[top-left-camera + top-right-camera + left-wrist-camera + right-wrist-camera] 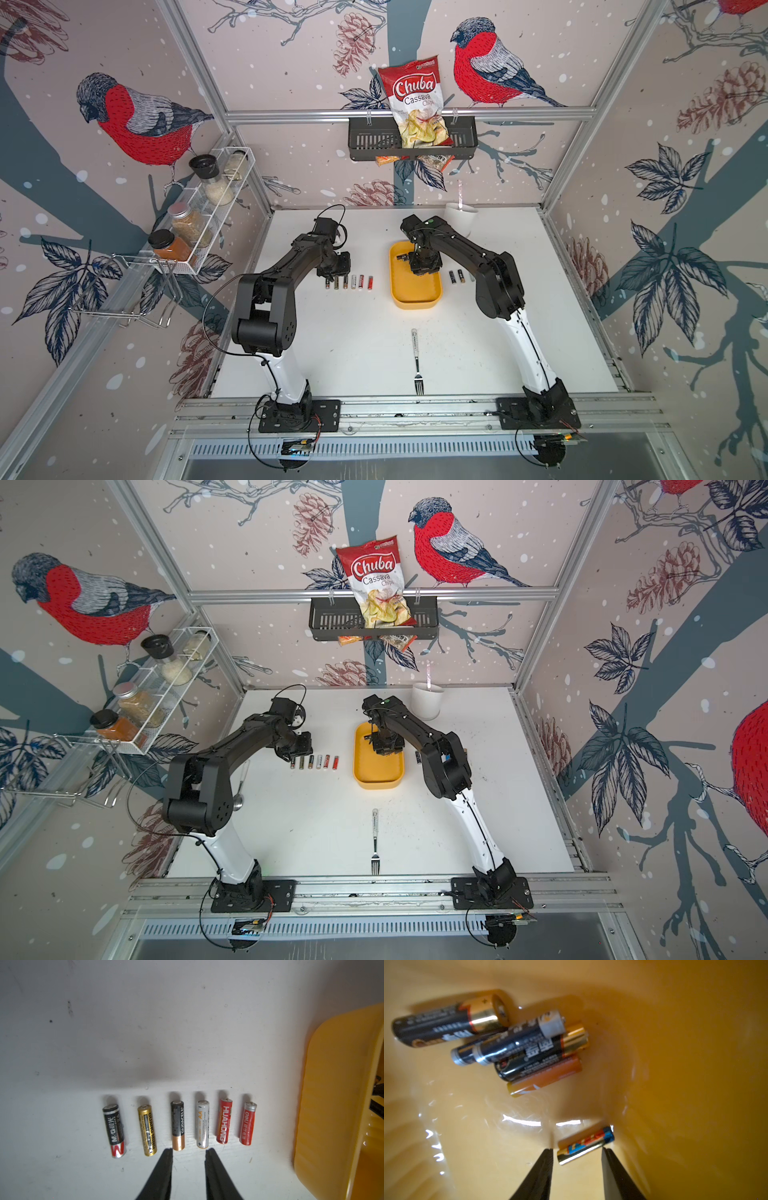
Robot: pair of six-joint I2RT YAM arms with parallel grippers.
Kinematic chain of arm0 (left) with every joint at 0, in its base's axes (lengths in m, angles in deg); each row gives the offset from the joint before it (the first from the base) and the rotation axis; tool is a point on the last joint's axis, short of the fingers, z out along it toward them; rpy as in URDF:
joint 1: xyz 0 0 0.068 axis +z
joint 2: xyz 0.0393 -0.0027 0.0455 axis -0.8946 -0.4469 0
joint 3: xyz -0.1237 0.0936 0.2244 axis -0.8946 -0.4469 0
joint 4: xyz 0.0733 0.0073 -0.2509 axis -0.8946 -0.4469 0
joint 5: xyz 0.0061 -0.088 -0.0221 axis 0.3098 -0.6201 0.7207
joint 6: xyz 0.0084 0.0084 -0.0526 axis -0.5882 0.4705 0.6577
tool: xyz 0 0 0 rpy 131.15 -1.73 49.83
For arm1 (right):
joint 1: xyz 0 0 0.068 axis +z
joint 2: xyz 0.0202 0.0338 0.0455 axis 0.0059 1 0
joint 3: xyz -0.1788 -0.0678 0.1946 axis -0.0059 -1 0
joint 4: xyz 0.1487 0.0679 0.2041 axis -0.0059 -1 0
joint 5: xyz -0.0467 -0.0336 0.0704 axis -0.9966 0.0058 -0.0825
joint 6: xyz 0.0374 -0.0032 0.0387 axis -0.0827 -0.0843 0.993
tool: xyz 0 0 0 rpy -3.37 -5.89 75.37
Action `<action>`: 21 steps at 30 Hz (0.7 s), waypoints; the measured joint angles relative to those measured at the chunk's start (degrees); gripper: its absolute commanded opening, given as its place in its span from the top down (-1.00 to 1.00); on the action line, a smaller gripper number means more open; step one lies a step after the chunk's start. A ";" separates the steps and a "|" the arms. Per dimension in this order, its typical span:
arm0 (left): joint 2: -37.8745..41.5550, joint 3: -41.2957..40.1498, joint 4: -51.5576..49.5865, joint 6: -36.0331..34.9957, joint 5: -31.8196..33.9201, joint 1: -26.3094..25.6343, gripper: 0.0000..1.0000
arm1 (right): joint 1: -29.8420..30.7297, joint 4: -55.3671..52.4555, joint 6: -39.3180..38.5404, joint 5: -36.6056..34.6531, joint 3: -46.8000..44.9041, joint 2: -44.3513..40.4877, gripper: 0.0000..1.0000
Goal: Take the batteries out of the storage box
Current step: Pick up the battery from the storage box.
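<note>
The yellow storage box (415, 301) (378, 781) sits mid-table. My right gripper (577, 1149) (422, 270) reaches down inside it, open. Its fingertips are at a small blue, red and silver battery (585, 1145) lying on the box floor, across the gap between them. Several black-and-copper and orange batteries (525, 1049) are piled deeper in the box. Left of the box, a row of several batteries (349, 282) (177, 1126) lies on the white table. My left gripper (190, 1150) (338, 272) hovers just behind that row, open, with nothing between its fingers.
Several more batteries (456, 276) lie right of the box, beside my right arm. A fork (417, 361) lies near the front edge. A white cup (459, 218) stands at the back. A black basket (361, 141) with a chips bag and a spice rack (199, 212) hang on the walls.
</note>
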 measured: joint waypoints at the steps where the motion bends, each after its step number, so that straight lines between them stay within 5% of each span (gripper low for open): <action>1: 0.00 0.00 0.00 0.00 0.00 -0.04 0.37 | 0.00 0.00 0.00 0.24 -0.20 0.00 0.13; 8: 0.00 0.00 0.00 0.00 0.02 -0.07 0.36 | -0.11 0.72 -0.24 0.85 -1.14 0.00 0.25; 13: 0.00 0.13 -0.07 0.00 0.04 -0.07 0.36 | -0.44 1.05 -0.50 2.40 -1.20 -0.04 -0.01; 21: -0.02 0.59 -0.37 -0.02 0.26 -0.09 0.37 | -2.21 2.40 -0.15 3.26 -1.03 -0.44 -0.01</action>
